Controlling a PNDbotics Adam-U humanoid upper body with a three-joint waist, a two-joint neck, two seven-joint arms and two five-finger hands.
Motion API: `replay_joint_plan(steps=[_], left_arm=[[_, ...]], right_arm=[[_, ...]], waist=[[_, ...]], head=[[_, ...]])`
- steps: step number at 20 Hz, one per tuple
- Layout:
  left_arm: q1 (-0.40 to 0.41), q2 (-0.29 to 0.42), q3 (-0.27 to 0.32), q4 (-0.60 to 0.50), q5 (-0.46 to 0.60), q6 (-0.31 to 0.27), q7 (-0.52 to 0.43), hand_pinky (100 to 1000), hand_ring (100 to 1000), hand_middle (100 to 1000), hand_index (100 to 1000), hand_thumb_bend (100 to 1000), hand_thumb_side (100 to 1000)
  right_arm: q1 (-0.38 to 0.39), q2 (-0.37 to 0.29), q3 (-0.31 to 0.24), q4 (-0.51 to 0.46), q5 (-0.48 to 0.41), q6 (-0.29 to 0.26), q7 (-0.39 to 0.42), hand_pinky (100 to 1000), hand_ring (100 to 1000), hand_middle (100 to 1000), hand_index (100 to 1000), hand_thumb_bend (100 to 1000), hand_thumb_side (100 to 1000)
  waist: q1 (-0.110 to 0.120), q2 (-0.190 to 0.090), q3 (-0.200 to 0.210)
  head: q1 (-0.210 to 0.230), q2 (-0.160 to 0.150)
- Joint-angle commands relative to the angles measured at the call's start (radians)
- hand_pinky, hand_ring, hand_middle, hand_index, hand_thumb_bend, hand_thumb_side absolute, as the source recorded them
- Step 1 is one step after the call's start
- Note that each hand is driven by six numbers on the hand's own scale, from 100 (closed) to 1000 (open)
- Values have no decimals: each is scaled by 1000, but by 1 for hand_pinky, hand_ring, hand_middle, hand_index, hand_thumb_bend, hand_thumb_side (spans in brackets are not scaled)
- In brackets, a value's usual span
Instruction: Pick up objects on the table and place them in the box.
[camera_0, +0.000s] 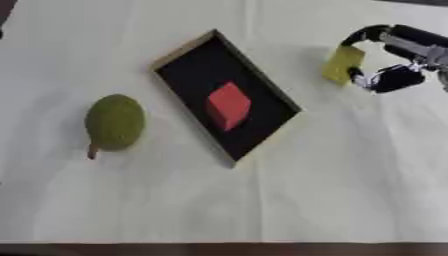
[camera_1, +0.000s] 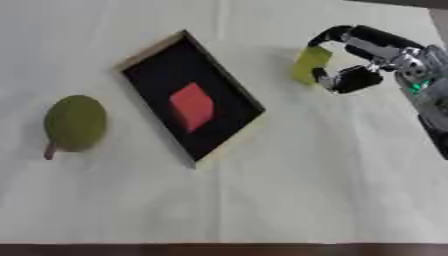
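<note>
A shallow black box (camera_0: 194, 68) with pale wooden edges lies askew in the middle of the table. A red block (camera_0: 228, 105) rests inside it. To the left of the box a green pear (camera_0: 114, 122) lies on the cloth, stem toward me. At the upper right my right hand (camera_1: 363, 60) has its fingers and thumb open around a yellow block (camera_1: 310, 64), to the right of the box's far end. The left hand shows in neither view.
A cream cloth (camera_0: 262, 200) covers the table. A dark table edge (camera_0: 219, 248) runs along the bottom of the view. The right hand reaches in from the right side.
</note>
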Motion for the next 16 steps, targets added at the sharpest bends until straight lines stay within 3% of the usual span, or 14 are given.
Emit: replay_joint_plan(steps=[1,4,8,9,16], left_arm=[[-2,5,5,-18,1,4,0,732,717,764,798,100,542],[-2,5,5,-18,1,4,-1,732,717,764,798,100,543],[-2,4,5,-18,2,7,-1,732,718,765,798,100,545],[-2,4,5,-18,2,7,-1,732,718,765,798,100,547],[-4,4,4,-18,2,7,-4,733,719,766,797,100,548]], right_arm=[[-20,-16,-20,-6,11,7,-6,1000,989,896,891,279,184],[-21,-12,-28,-19,0,13,-13,1000,988,897,897,226,100],[-16,-12,-35,-23,-1,17,-14,1000,990,900,907,165,100],[-12,-13,-37,-26,-2,16,-16,1000,993,905,920,105,133],[-3,-11,-55,-48,-21,23,-35,1000,991,896,918,100,131]], waist=[[4,-18,-1],[4,-17,-2],[4,-15,-2],[4,-15,-2],[7,-12,-2]], head=[[4,-1],[5,0],[4,-1],[5,-1],[7,-1]])
